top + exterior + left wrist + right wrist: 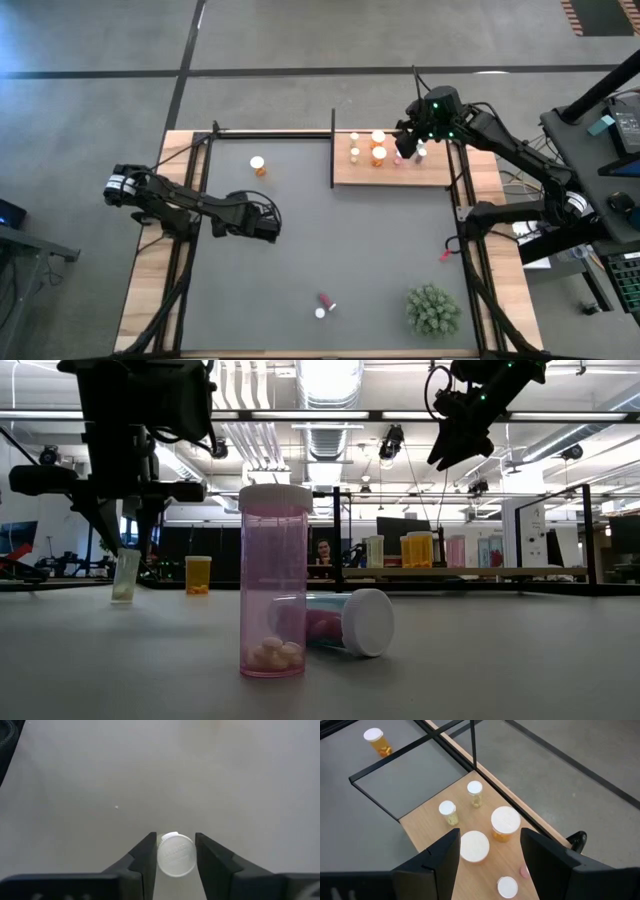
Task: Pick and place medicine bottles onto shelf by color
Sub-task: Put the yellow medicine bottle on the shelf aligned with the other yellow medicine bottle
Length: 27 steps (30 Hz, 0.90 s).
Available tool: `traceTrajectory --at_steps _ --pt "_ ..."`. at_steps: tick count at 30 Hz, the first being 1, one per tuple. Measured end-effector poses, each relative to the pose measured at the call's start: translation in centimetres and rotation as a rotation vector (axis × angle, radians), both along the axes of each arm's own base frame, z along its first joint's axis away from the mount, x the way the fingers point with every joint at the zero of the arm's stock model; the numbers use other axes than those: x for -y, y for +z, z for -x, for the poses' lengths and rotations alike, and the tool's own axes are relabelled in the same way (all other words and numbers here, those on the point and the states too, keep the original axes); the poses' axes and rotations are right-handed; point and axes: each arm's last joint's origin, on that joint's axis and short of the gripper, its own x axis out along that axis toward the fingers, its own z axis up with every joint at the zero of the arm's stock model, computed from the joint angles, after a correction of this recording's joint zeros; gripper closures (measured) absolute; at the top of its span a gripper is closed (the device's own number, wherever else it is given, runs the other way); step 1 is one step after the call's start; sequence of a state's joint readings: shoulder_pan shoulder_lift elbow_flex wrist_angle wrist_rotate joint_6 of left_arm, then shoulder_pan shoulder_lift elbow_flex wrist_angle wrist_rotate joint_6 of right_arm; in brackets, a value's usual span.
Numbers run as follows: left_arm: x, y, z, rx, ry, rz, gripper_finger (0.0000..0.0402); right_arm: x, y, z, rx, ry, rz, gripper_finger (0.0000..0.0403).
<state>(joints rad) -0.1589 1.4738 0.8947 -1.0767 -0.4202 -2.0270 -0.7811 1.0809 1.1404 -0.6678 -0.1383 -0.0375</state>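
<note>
From above we see the right gripper over the shelf; the left gripper hides its bottle. Low down, a pale bottle hangs pinched there. The right wrist shows spread, empty fingers.

Shelf at mat's far right corner, carrying 8 or so bottles; 1 bottle alone on mat left of shelf; 2 bottles together near front edge, 1 lying, 1 upright; plant right of them, front right corner
</note>
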Motion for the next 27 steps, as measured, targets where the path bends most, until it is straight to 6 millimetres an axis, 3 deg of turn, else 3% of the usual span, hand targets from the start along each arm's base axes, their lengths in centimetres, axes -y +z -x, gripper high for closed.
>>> traceTrajectory --at_steps 8,14,19,27 --pt "0.0 0.9 -0.7 0.030 -0.031 -0.001 0.0292 0.0 0.0 0.0 -0.004 0.005 0.006 0.0204" --pt "-0.3 2.6 -3.0 0.164 -0.153 -0.033 0.0291 0.0 0.0 0.0 -0.004 0.006 0.007 0.0204" --pt "-1.3 3.4 -6.1 0.305 -0.263 -0.073 0.0291 0.0 0.0 0.0 -0.005 0.007 0.007 0.0204" --pt "-3.5 4.0 -13.0 0.281 -0.451 -0.141 0.0291 0.0 -0.1 0.0 -0.010 0.010 0.007 0.0204"
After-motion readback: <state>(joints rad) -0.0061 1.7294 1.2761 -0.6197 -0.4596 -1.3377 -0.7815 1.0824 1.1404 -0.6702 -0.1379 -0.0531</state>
